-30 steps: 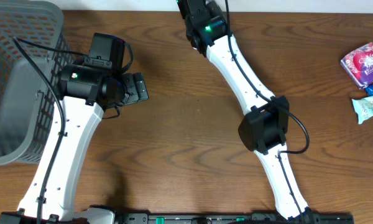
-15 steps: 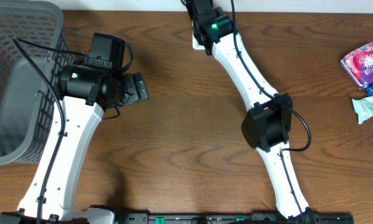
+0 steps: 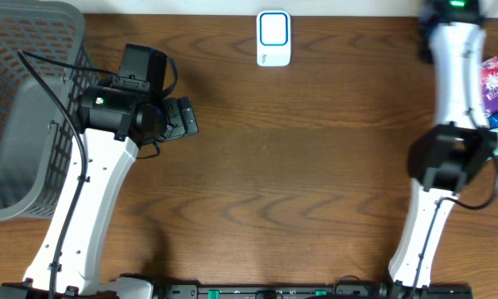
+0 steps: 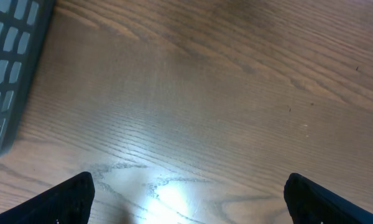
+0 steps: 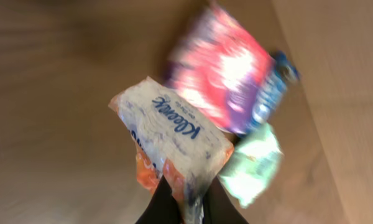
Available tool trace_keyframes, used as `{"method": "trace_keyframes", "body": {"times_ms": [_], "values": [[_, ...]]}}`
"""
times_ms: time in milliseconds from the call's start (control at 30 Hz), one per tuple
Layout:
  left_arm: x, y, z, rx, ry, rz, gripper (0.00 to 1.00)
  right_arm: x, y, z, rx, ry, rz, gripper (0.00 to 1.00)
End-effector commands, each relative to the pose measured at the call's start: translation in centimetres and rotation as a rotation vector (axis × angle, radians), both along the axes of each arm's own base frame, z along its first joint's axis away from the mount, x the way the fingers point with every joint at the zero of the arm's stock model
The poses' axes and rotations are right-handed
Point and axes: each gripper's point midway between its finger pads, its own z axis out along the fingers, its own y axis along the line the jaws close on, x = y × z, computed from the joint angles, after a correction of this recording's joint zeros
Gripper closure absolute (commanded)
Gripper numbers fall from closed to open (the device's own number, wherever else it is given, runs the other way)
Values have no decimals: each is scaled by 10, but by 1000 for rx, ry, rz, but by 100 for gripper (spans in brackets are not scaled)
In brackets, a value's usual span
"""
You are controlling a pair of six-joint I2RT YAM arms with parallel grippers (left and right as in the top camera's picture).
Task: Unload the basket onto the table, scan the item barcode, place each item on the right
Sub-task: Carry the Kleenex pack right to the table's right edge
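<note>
Jaws of the left gripper (image 4: 188,198) are spread wide over bare table (image 3: 257,183) beside the grey basket (image 3: 17,124) at nine o'clock, the white scanner (image 3: 273,37) is set at twelve, and the Kleenex pack (image 5: 174,140) is pinched by its edge in the closed right gripper (image 5: 183,202) towards two o'clock, over the other packets (image 5: 224,81).

The table (image 3: 266,174) is brown wood with clear grain and a soft sheen. The basket (image 3: 33,21) is grey matt plastic. The tissue pack (image 5: 174,134) wears glossy, crinkled film.
</note>
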Motion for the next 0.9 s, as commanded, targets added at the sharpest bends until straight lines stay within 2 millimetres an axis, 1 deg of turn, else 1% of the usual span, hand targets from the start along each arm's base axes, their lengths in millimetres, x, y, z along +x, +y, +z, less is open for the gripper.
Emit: {"method": "trace_keyframes", "body": {"times_ms": [0, 67, 100, 167, 233, 267, 333, 400, 467, 500, 567, 633, 667, 700, 800, 867], "values": [[1, 5, 3, 20, -10, 6, 2, -20, -24, 4, 133, -74, -124, 99], [1, 5, 3, 20, -10, 6, 2, -28, -37, -2, 192, -77, -153, 99], [1, 5, 3, 20, -10, 6, 2, -33, -47, -4, 199, -78, -176, 99], [1, 5, 3, 20, -10, 6, 2, -43, -67, -5, 189, -78, -218, 93], [1, 5, 3, 20, -10, 6, 2, -52, -81, -7, 184, -73, -252, 86], [1, 5, 3, 20, -10, 6, 2, -57, -89, -8, 185, -72, -273, 82], [1, 5, 3, 20, -10, 6, 2, -64, -97, -12, 189, -81, -322, 68], [1, 5, 3, 20, -10, 6, 2, -72, -103, -18, 194, -75, -362, 60], [1, 5, 3, 20, -10, 6, 2, -78, -106, -24, 200, -64, -386, 39], [1, 5, 3, 20, -10, 6, 2, -80, -106, -27, 204, -57, -393, 21], [1, 5, 3, 20, -10, 6, 2, -81, -102, -32, 231, -47, -391, 20], [1, 5, 3, 20, -10, 6, 2, -82, -95, -31, 249, -38, -385, 17], [1, 5, 3, 20, -10, 6, 2, -81, -89, -25, 268, -50, -377, 3], [1, 5, 3, 20, -10, 6, 2, -79, -86, -21, 280, -64, -369, 1], [1, 5, 3, 20, -10, 6, 2, -72, -66, 7, 358, -144, -324, 1], [1, 5, 3, 20, -10, 6, 2, -64, -43, 25, 457, -197, -251, 2]]}}
